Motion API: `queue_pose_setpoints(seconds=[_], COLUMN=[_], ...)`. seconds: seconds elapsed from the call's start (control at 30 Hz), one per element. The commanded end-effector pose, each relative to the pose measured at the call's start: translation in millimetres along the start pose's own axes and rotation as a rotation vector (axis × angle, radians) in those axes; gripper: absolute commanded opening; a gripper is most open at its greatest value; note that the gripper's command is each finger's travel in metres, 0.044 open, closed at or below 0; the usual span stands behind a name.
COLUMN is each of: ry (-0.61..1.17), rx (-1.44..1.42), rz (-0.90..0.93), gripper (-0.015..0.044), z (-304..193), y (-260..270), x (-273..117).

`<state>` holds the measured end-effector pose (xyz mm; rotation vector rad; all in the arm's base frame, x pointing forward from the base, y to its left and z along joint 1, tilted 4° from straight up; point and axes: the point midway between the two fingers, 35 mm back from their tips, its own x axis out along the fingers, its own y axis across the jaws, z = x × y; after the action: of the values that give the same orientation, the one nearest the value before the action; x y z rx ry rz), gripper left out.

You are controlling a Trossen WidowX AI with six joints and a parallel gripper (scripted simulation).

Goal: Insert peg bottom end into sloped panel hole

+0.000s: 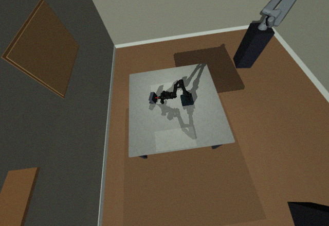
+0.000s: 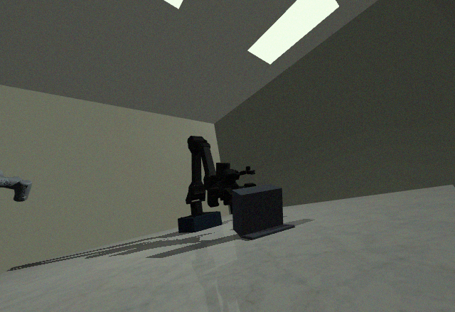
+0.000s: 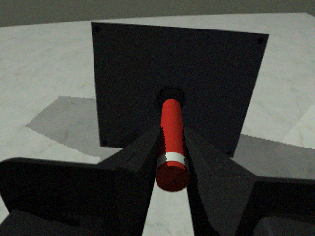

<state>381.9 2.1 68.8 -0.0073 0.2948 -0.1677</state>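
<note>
Red peg [image 1: 157, 97] [image 3: 172, 130] clamped in tool [image 1: 161, 97] [image 3: 171, 133], fingers nearly shut; far end at/near hole [image 3: 171, 93] in dark panel [image 1: 152, 97] [image 2: 257, 209] [image 3: 133, 74], seating unconfirmed. Risk: axis misalignment → tip jams on rim, peg slips in grip; early release → peg drops to table [image 1: 143, 138] [image 2: 349, 257] [image 3: 44, 59].

A robotics lab, perhaps: a robot arm [image 1: 179, 84] [image 2: 197, 165] on a bare-walled room's table [image 1: 148, 141] [image 2: 330, 264].
</note>
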Motion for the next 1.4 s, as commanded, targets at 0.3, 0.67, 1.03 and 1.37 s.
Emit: queue_pose_setpoints(seconds=[0.3, 0.67, 1.03, 1.37], ry=[0.0, 0.0, -0.001, -0.001], rx=[0.0, 0.0, 0.0, 0.0], rz=[0.0, 0.0, 0.0, 0.0], gripper=[0.0, 0.0, 0.0, 0.0], z=[0.0, 1.7, 3.9, 4.8], y=[0.0, 0.0, 0.0, 0.4], x=[0.0, 0.0, 3.6, 8.5])
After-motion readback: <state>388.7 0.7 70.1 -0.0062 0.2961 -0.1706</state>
